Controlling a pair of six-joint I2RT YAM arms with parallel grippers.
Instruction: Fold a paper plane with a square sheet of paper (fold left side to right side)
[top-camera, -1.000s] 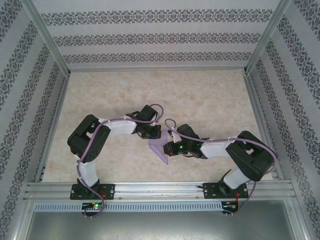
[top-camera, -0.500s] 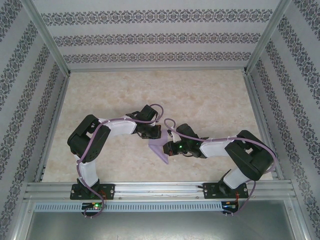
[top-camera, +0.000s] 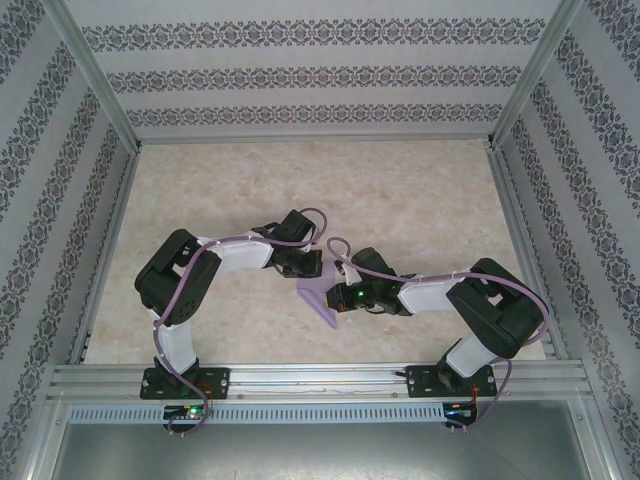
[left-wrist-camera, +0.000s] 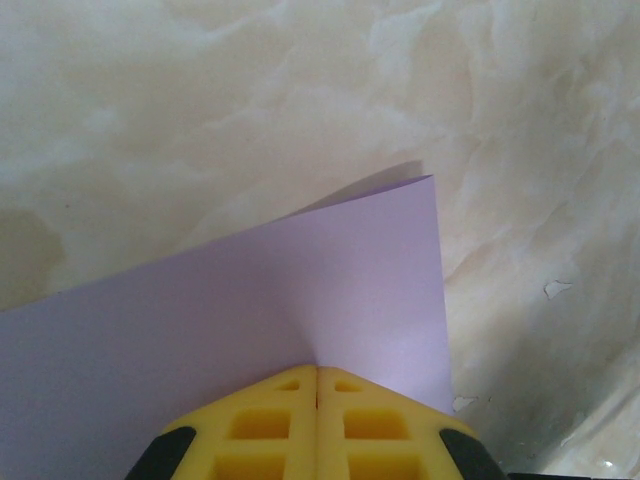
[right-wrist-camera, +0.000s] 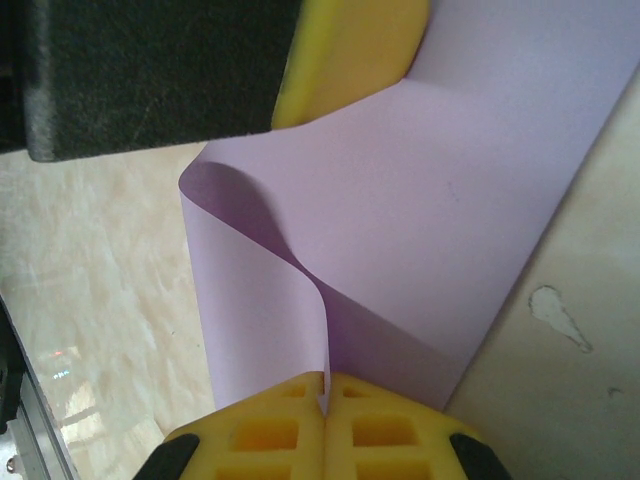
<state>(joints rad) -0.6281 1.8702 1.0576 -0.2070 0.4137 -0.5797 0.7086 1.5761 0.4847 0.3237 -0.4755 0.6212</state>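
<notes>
Marbled beige tabletop | left gripper closed, pressing down on top of the square sheet of paper | sheet judged light, limp, crease-prone; best taken at edges; lies bowed between both tools, near mid-table | right gripper closed on an upcurled edge

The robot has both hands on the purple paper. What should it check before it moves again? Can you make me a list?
1. Left gripper shut on top of the square sheet of paper: ok.
2. Right gripper shut on the sheet's edge: ok.
3. Paper free of tears where it shows: ok.
4. Paper bends in a soft loop between the grippers: ok.
5. Edges lined up for the fold: cannot tell.
6. Crease pressed flat: not ok, none made yet.
</notes>
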